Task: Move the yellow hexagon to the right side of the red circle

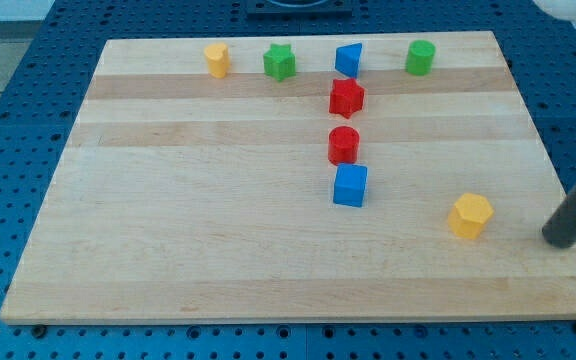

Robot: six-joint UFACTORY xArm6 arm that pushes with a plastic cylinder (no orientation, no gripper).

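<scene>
The yellow hexagon (470, 215) lies at the lower right of the wooden board (168, 220). The red circle (343, 145) stands near the board's middle, up and to the left of the hexagon. My tip (561, 240) is at the board's right edge, to the right of the yellow hexagon and a little below it, with a gap between them. The dark rod slants up to the view's right.
A blue cube (350, 186) sits just below the red circle and a red star (346, 97) just above it. Along the top edge stand a yellow block (217, 60), a green star (279, 62), a blue block (348, 59) and a green cylinder (420, 57).
</scene>
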